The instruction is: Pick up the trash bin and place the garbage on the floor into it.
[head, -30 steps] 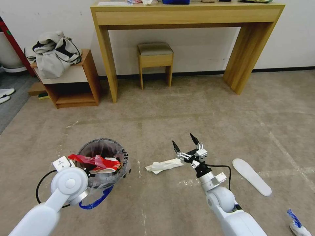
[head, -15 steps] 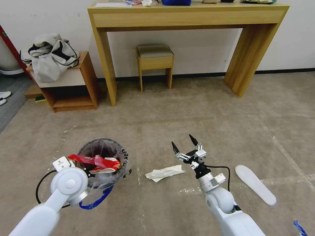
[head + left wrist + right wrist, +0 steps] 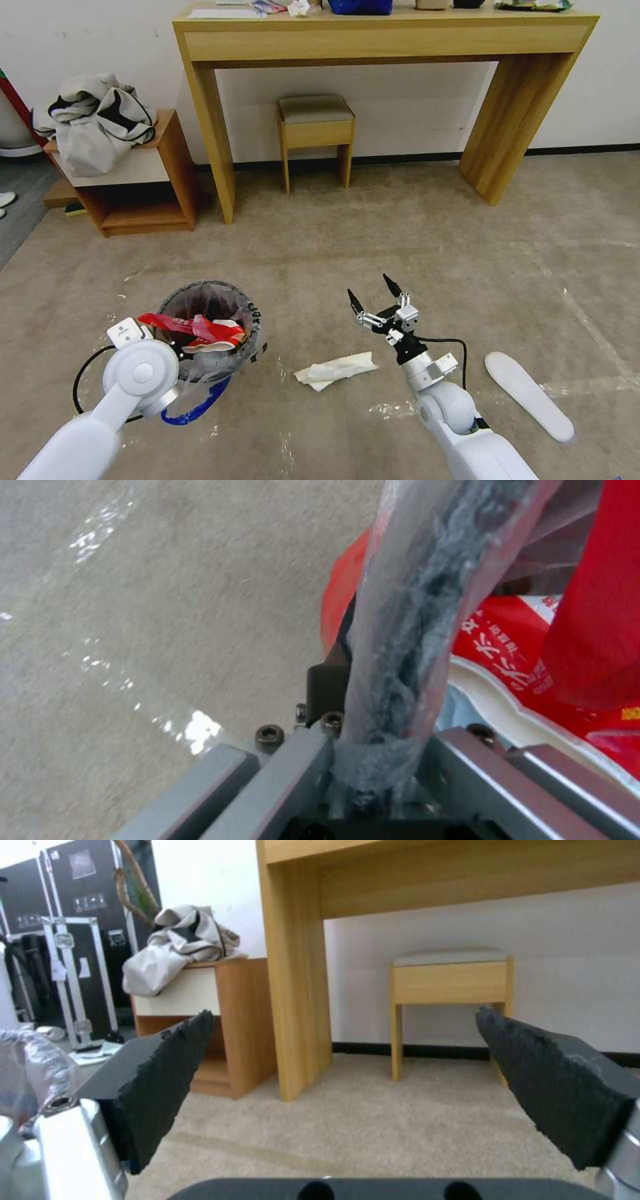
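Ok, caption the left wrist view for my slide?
Left gripper clamped on the trash bin rim, red wrappers inside.

One trash bin (image 3: 212,328), one white paper (image 3: 335,370), perhaps two red wrappers (image 3: 193,328).

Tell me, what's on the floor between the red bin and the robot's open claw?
A crumpled white paper lies on the carpet between the trash bin and the open right gripper, as the head view shows.

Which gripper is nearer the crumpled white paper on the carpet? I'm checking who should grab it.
Right. The right gripper hovers open just beyond the crumpled white paper, slightly to its right. The left gripper is farther left, shut on the trash bin rim.
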You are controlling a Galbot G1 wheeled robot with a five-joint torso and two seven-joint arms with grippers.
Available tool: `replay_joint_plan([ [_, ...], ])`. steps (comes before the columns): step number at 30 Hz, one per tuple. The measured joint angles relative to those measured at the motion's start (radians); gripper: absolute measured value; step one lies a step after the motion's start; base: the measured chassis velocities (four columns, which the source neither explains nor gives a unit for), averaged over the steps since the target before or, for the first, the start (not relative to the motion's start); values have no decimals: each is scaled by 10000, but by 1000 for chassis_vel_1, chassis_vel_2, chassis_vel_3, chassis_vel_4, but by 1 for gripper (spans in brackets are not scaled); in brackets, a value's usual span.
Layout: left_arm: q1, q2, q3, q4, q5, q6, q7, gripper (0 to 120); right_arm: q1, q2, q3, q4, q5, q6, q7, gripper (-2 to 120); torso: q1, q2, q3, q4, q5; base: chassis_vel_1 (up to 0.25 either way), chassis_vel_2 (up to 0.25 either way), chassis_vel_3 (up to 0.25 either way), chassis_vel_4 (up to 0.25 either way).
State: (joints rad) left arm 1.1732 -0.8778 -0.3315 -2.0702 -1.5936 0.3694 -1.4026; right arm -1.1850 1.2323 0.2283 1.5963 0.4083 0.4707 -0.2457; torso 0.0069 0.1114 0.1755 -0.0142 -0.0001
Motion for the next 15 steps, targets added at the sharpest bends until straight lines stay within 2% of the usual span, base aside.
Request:
replay_joint_plan([
  [7, -16, 0, -2, 3, -4, 2, 12, 0, 33, -66, -38, -43, -4, 97, 6, 100, 3, -1, 3, -1, 1, -86, 103, 91, -87],
  [13, 0, 8, -18, 2, -19, 2, 14, 0, 305, -284, -91, -63, 26, 78, 119, 100, 0, 0, 0, 0, 1, 0, 0, 0, 0],
  [15, -7, 10, -17, -9, -39, 2, 22, 0, 630, -763, -253, -139, 139, 57, 139, 100, 0, 0, 0, 0, 2, 0, 0, 0, 0],
])
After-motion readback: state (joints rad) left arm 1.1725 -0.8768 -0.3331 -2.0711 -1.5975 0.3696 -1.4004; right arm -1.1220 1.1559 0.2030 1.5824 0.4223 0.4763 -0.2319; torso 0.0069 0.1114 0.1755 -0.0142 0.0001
